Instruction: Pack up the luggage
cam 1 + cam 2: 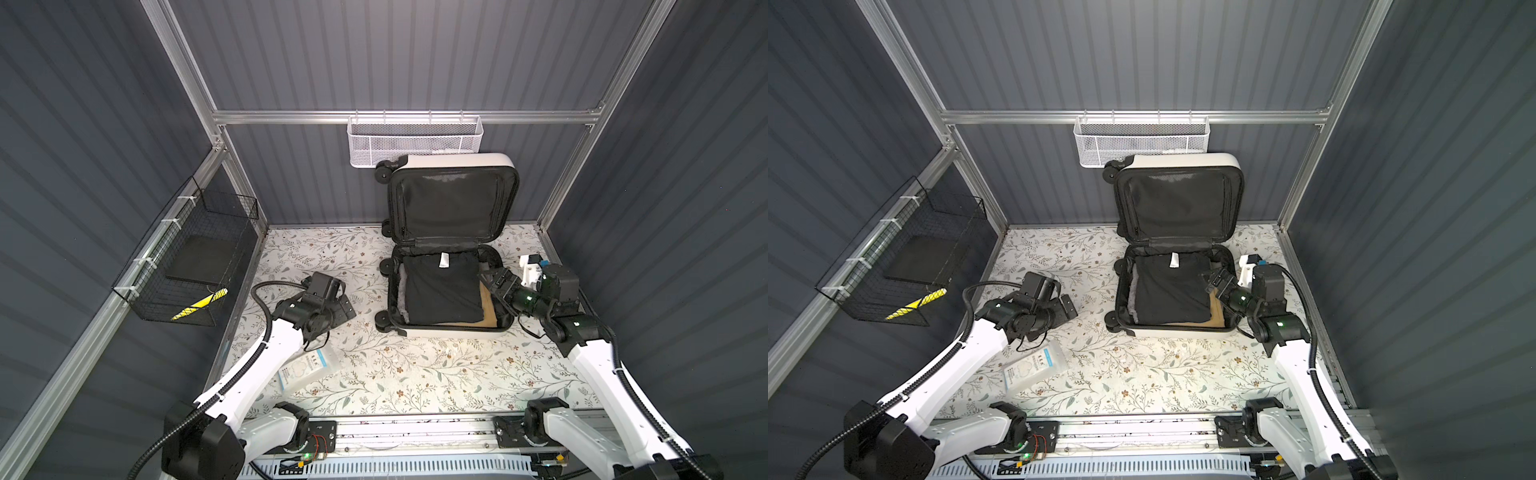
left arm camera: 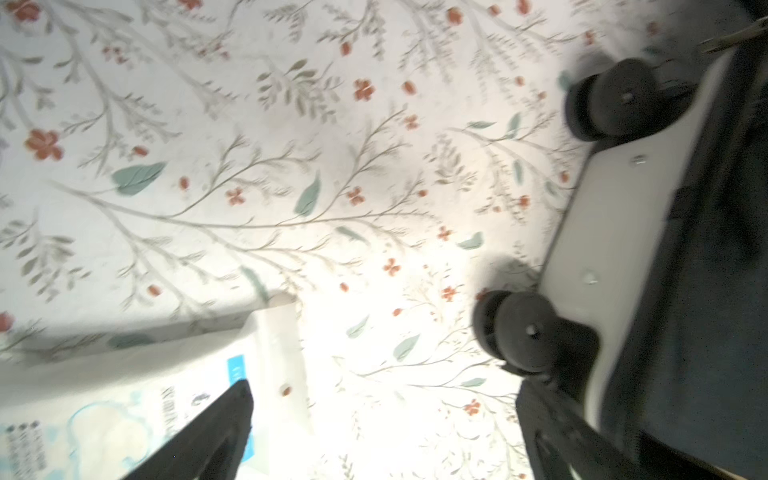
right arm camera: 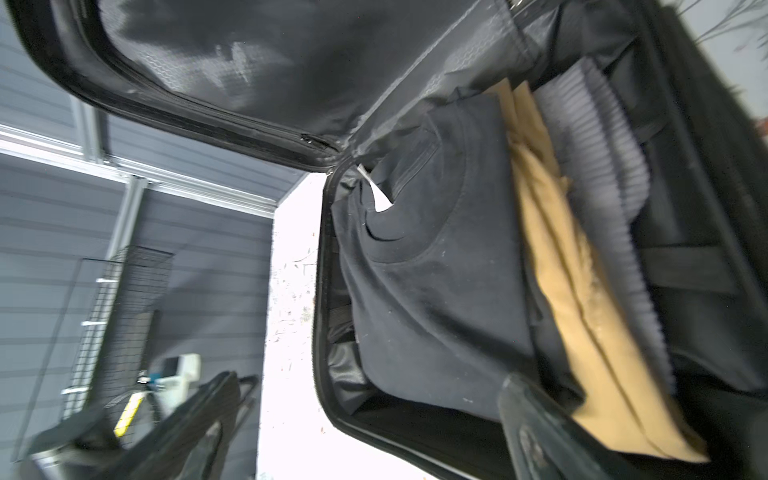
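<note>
The luggage lies open at the back of the floral table, base flat, lid upright against the rear wall; its long axis runs across the table, wheels toward the left arm's side, hinge along the far edge. A folded black shirt lies on top inside, over a tan garment. The right gripper hovers at the base's right rim, jaws spread, empty. The left gripper, jaws spread wide, hangs between a white pouch and the wheels
</note>
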`<state>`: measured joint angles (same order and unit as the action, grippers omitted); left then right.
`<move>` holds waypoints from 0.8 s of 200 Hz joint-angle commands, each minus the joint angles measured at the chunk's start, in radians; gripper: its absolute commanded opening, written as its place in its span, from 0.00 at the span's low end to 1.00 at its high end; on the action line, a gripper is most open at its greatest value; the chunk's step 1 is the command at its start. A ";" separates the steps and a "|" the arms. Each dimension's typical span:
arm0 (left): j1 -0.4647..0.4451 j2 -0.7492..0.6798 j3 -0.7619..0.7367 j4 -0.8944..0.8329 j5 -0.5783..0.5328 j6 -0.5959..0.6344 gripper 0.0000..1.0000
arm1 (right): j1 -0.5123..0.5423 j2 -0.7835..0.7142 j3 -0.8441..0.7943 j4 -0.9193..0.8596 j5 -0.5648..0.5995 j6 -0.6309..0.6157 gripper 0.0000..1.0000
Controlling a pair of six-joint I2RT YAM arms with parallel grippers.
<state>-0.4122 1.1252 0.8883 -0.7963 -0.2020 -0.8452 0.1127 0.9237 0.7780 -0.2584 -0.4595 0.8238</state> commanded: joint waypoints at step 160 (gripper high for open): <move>0.116 -0.074 -0.306 0.177 0.148 0.039 1.00 | 0.294 0.155 0.094 0.065 -0.157 -0.065 0.98</move>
<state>-0.2993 1.0294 0.5804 -0.7429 -0.1387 -0.8837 0.3611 1.0489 0.8543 -0.1734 -0.6476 0.7906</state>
